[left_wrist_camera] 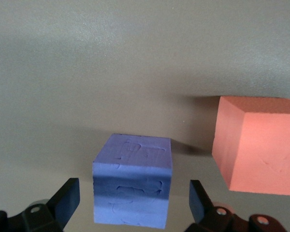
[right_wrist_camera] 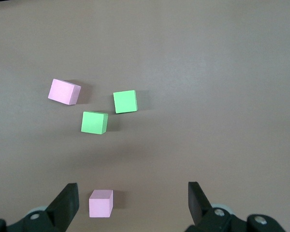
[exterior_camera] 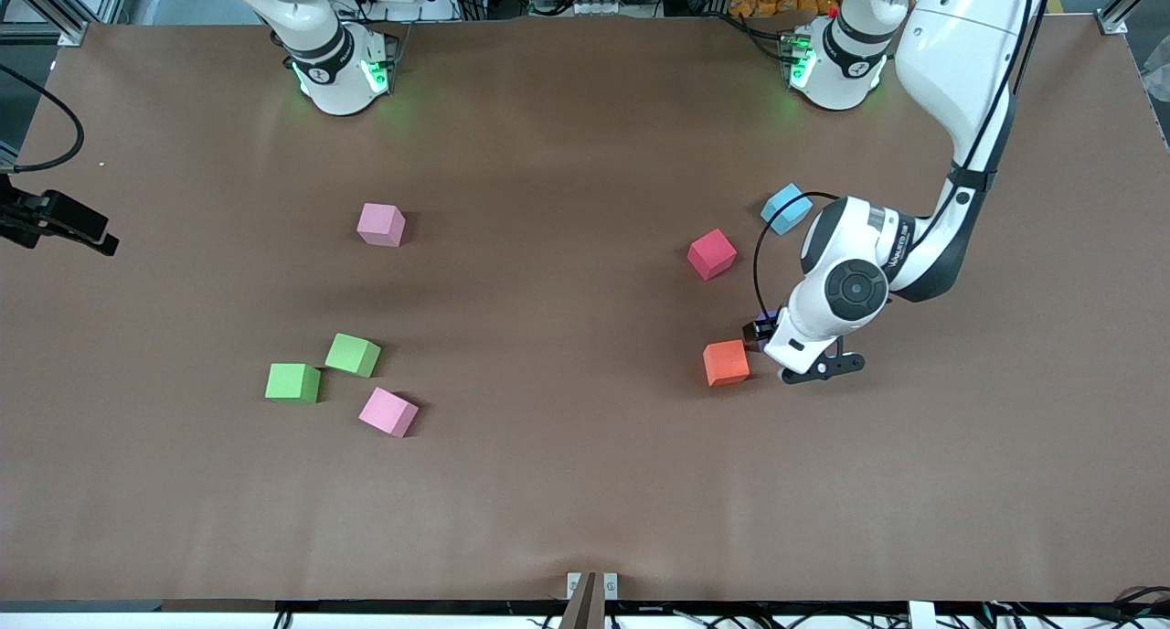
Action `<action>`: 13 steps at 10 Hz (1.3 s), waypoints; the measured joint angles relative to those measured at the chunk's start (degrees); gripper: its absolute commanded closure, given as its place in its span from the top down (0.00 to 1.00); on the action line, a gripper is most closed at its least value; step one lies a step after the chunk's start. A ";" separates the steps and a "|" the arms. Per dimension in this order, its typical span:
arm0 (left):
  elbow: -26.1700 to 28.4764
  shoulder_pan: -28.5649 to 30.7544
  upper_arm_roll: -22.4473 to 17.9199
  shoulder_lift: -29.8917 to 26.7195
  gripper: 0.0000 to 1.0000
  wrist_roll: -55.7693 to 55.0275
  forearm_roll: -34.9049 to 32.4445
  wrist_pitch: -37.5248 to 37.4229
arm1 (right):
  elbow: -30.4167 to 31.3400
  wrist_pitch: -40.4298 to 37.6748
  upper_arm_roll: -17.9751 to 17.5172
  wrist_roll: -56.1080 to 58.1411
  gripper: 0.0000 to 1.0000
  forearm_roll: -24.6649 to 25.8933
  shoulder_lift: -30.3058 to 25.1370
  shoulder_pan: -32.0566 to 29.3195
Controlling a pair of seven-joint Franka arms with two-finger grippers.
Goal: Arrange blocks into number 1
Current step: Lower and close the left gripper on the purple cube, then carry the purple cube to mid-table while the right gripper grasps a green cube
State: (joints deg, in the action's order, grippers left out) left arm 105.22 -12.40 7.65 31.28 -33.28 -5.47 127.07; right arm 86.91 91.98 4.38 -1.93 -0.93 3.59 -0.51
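The left gripper [left_wrist_camera: 130, 205] is a little above the table beside the orange block [exterior_camera: 726, 362], toward the left arm's end, and its fingers [left_wrist_camera: 67, 200] stand wide over the purple block [left_wrist_camera: 133, 180]. There is a clear gap on each side of that block, so nothing is held. In the front view only a sliver of purple [exterior_camera: 766, 322] shows under the wrist, just beside the orange block but apart from it.

Judging by this, the step in hand is either the grasp or the setting-down of the purple block next to the orange one, and I cannot tell which. No figure 1 is formed: the red block [exterior_camera: 711, 253] lies farther from the front camera than the orange one, and the two green blocks [exterior_camera: 292, 382] [exterior_camera: 353, 355] sit well apart from these, toward the right arm's end, near two pink cubes [exterior_camera: 388, 411] [exterior_camera: 380, 224]. A light blue cube [exterior_camera: 786, 207] lies by the left arm's elbow.

The right gripper [right_wrist_camera: 130, 203] waits high over the table at its own end, fingers wide and empty, looking down on the green blocks [right_wrist_camera: 125, 101] [right_wrist_camera: 94, 122].

The next move calls for squaring the purple block with the orange one, then bringing the red and the green ones into a straight column
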 measured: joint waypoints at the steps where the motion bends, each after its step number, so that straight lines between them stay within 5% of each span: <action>1: 0.00 -0.04 0.01 0.38 1.00 0.00 -0.01 0.20 | 0.04 0.04 -0.06 0.00 1.00 0.00 0.24 0.04; 4: 0.00 -0.11 0.06 1.25 1.00 0.00 -0.04 0.28 | 0.14 0.65 -0.28 0.00 1.00 -0.04 1.92 0.60; 5: 0.00 -0.12 0.06 1.65 0.64 0.00 -0.07 0.30 | 0.32 0.80 -0.32 0.00 1.00 -0.08 3.23 0.80; 6: -0.01 -0.14 0.08 2.13 0.01 0.00 -0.19 0.35 | 0.67 2.80 -0.33 -0.02 1.00 -1.34 5.62 0.90; 10: -0.35 -0.18 0.41 1.93 0.00 0.16 -0.31 -0.52 | 1.28 19.13 0.04 -2.85 1.00 -5.63 20.28 0.70; 13: -1.24 -0.27 5.60 -3.42 0.00 -0.01 -0.33 -9.36 | 1.07 24.22 0.65 -2.89 1.00 -5.55 26.80 0.95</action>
State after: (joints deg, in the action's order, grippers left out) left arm 103.97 -12.67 13.25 27.86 -33.29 -5.80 117.71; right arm 87.99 116.20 5.03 -4.83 -6.48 30.39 0.44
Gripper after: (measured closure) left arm 0.366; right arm 0.000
